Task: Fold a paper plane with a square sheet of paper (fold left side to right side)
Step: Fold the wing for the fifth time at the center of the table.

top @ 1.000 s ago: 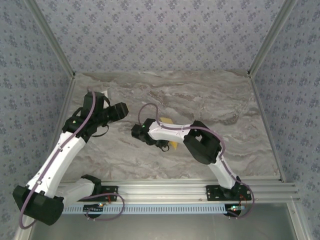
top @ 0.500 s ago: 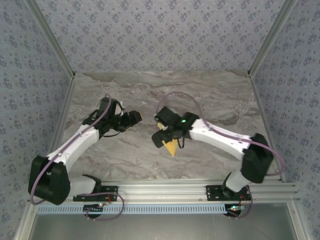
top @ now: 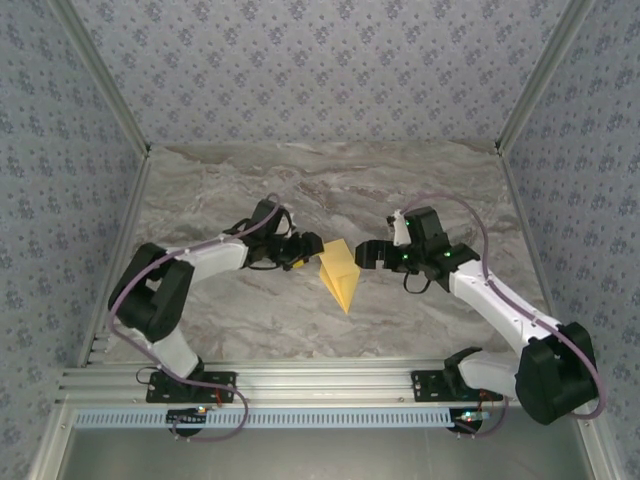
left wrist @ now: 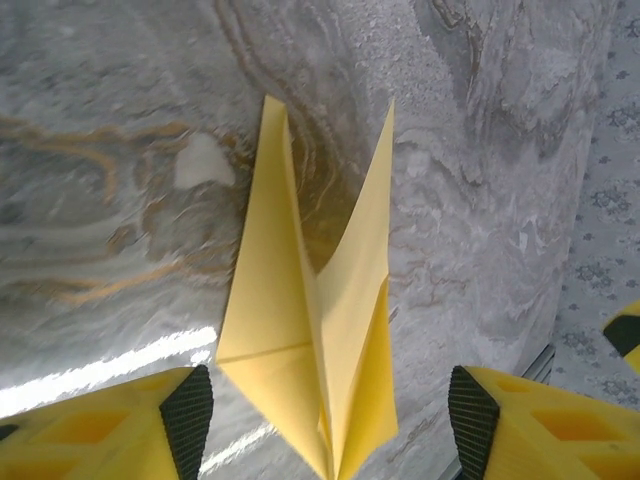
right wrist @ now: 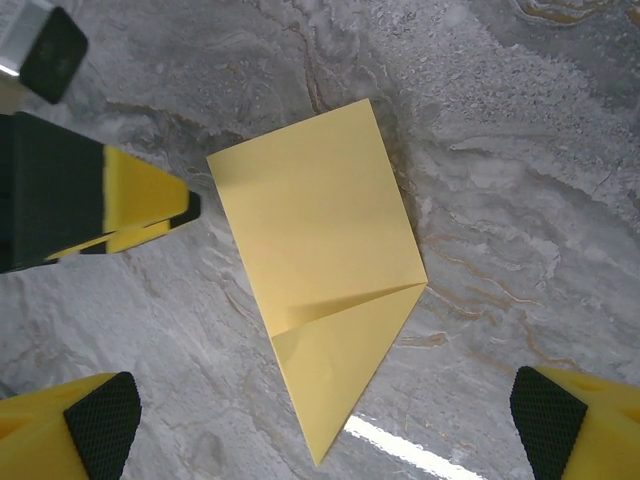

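The square sheet of paper is folded into a yellow paper plane that lies mid-table, its tip toward the near edge. My left gripper is at its left edge, open. In the left wrist view the paper plane spreads in a V between the left gripper fingers, with a gap on each side. My right gripper hangs open just right of the paper. From the right wrist, the paper plane lies ahead of the wide-open right gripper, untouched.
The marble table runs back to patterned walls on three sides. A metal rail with both arm bases lines the near edge. One finger of the left gripper shows beside the paper in the right wrist view.
My right gripper has let go of the paper, opened wide and drawn back to the right. The left arm has swung right, up to the paper's left edge.
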Available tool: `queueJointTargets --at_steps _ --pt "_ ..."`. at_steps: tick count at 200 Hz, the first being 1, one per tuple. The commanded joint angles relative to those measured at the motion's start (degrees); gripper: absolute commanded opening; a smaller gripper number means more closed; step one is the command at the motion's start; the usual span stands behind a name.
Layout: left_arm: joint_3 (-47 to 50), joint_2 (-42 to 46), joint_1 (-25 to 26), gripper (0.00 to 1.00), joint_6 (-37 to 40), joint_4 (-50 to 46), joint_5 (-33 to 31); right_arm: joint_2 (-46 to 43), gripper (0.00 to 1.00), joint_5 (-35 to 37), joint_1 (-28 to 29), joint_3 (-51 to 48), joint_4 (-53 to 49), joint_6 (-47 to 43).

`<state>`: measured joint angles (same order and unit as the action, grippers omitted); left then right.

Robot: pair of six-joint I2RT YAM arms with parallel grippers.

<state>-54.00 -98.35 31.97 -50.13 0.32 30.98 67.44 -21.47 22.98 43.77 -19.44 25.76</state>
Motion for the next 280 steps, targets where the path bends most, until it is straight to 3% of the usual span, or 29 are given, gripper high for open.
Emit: queueJointTargets --at_steps 1,29,74,100,127,189,226,280 --pt "-3.44 -3.91 0.64 0.63 -0.50 4.66 2.24 -1.69 1.00 -6.45 -2.60 -2.26 2.73 1.25" --pt "-5.31 -8.34 1.19 0.53 1.36 6.35 2.77 -1.85 0.99 -10.50 -5.28 -3.76 2.89 -0.60" --pt "-4.66 -9.96 0.84 0.15 4.80 9.43 3.88 1.76 0.97 -15.52 -6.84 -4.62 4.79 -3.52" --pt "-1.82 -7.67 -0.39 0.04 5.69 12.66 5.57 5.14 0.96 -15.24 -6.48 -4.58 7.66 -5.41" --pt "0.79 -4.16 -1.43 0.00 8.11 14.31 8.29 8.50 0.97 -18.64 -6.46 -5.01 14.85 -5.40" --pt "5.97 1.81 -3.12 0.00 9.08 20.85 16.23 22.38 0.91 -36.79 -7.56 -3.81 35.19 -1.83" --pt "7.46 3.00 -3.28 0.00 9.16 21.71 17.68 28.67 0.86 -39.94 -7.74 -1.78 40.50 -0.64" --pt "7.68 3.07 -3.34 0.00 8.91 22.36 18.54 35.78 0.70 -42.95 -7.16 -0.56 44.62 1.07"
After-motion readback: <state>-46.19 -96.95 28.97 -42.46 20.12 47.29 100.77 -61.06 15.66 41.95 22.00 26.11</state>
